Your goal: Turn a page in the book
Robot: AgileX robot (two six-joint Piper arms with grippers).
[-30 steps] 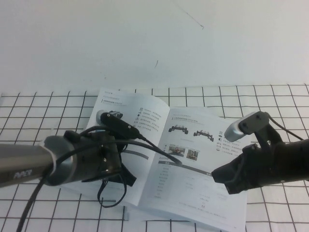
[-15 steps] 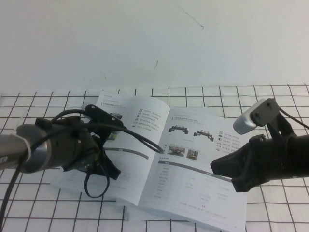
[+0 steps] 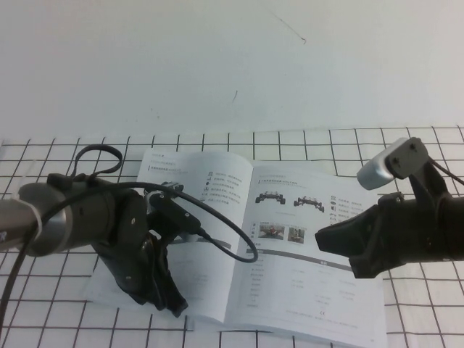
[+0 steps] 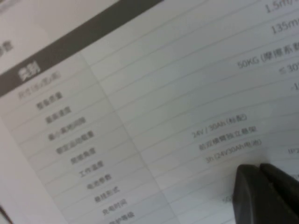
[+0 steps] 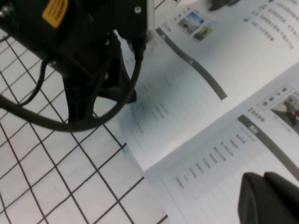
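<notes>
Lying open on the white black-gridded surface (image 3: 58,152), the thin glossy white stapled book (image 3: 290,239) shows two inner pages of vehicle photos and tables. From the high view the left claw (image 3: 170,304) presses down at the near corner of the left-hand page (image 3: 210,217), its tips in plain sight. The left wrist view shows those black fingers (image 4: 266,196) clenched together on the printed table. The right claw (image 3: 333,250) hovers over the right-hand page; the right wrist view shows its dark fingers (image 5: 268,198) closed too, holding nothing, and the left arm on the page beyond. A second ago the left arm sat higher over the page — it has since dropped toward the near edge, and the leaf now lies flatter.
</notes>
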